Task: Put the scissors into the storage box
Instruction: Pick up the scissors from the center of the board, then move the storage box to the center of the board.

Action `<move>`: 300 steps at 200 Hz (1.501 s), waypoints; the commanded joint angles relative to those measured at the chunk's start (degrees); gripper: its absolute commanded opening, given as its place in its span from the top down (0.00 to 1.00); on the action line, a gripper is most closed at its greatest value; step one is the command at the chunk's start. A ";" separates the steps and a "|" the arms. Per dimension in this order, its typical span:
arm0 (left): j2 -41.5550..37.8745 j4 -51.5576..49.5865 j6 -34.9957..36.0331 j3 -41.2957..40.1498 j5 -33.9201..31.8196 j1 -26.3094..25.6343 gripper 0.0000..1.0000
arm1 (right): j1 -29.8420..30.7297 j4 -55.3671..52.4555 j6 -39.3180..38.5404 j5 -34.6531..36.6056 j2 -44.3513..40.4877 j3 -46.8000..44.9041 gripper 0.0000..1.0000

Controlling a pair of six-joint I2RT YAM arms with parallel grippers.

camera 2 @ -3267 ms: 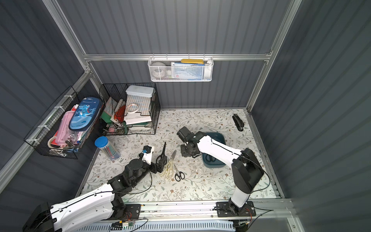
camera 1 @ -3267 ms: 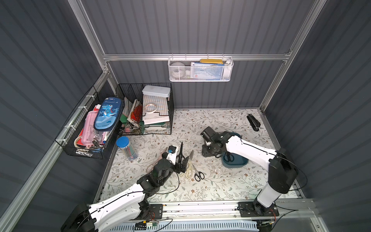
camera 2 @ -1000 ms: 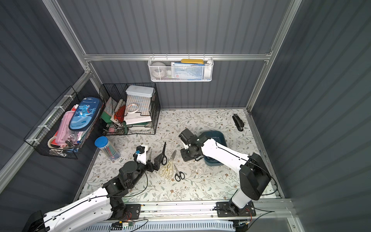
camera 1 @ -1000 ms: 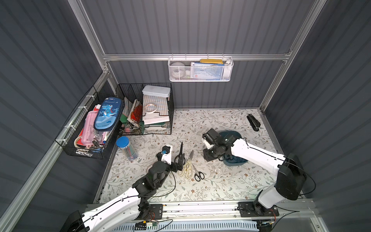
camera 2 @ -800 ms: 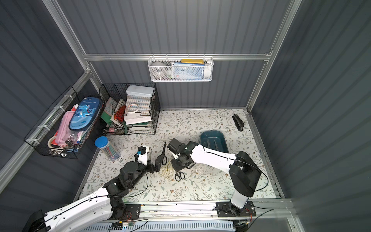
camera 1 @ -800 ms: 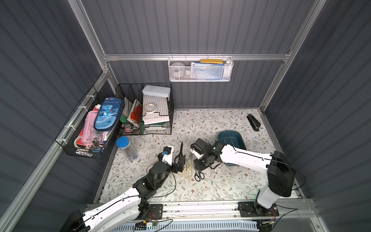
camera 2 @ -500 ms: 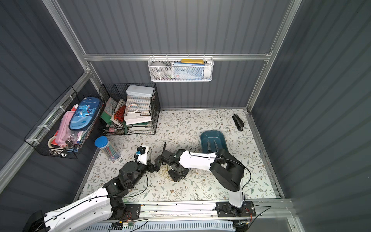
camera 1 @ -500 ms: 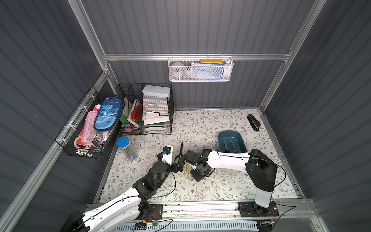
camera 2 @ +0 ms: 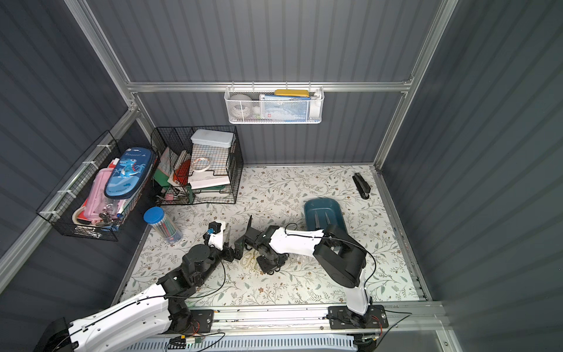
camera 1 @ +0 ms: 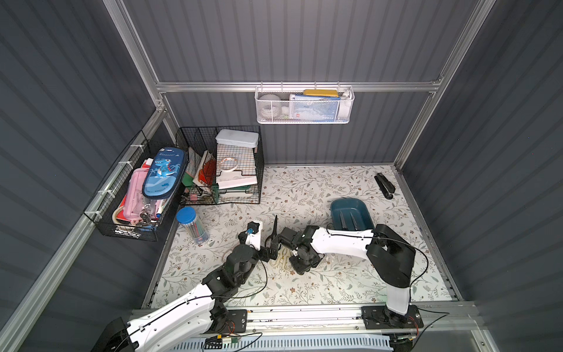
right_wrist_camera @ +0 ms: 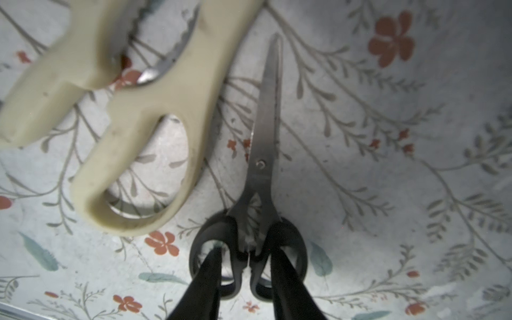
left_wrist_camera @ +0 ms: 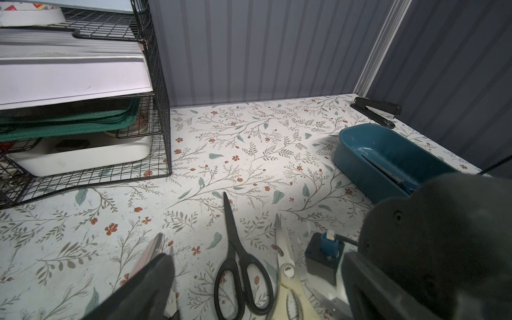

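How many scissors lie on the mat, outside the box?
4: a pink pair by the left gripper, a big black pair, cream shears beside it, a small black pair at the right gripper. Arms may hide more.

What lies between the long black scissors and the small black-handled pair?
The cream kitchen shears: left wrist view shows them beside the long pair, right wrist view beside the small pair.

Robot lab booth, grey ribbed wall panels (camera 1: 274, 39), aluminium framing (camera 1: 213, 87), floral-papered desk (camera 1: 304, 189), black wire basket (camera 1: 237, 198) of stationery, two white arms (camera 1: 344, 240) on a metal rail (camera 1: 304, 315)
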 commanded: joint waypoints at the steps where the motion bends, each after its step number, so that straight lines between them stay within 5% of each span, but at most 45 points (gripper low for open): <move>1: 0.33 1.16 -0.17 0.41 1.62 -0.30 0.01 | -0.42 -0.88 0.90 1.91 3.82 1.46 0.74; 61: 0.72 1.27 -0.27 0.44 1.39 -0.22 0.00 | -1.42 -3.33 2.25 4.44 6.96 3.39 1.00; 124: 0.69 2.07 0.32 0.81 0.98 -0.20 0.01 | -4.04 3.52 -0.14 3.22 -4.71 1.05 1.00; 157: 4.25 2.73 -1.35 4.19 -3.11 -0.32 0.01 | -10.39 5.73 -0.48 0.49 -12.88 0.05 1.00; 218: 21.16 6.02 8.87 20.09 3.15 -5.06 0.00 | -32.30 -0.80 -8.98 3.32 -22.39 -2.37 1.00; 250: 21.77 15.22 5.99 15.71 4.32 -5.24 0.01 | -42.11 -2.40 -15.35 1.95 -19.06 -4.81 1.00; 300: 12.52 9.31 7.12 6.71 -6.88 -5.22 0.01 | -41.42 -5.98 -17.88 0.82 -10.91 -1.67 1.00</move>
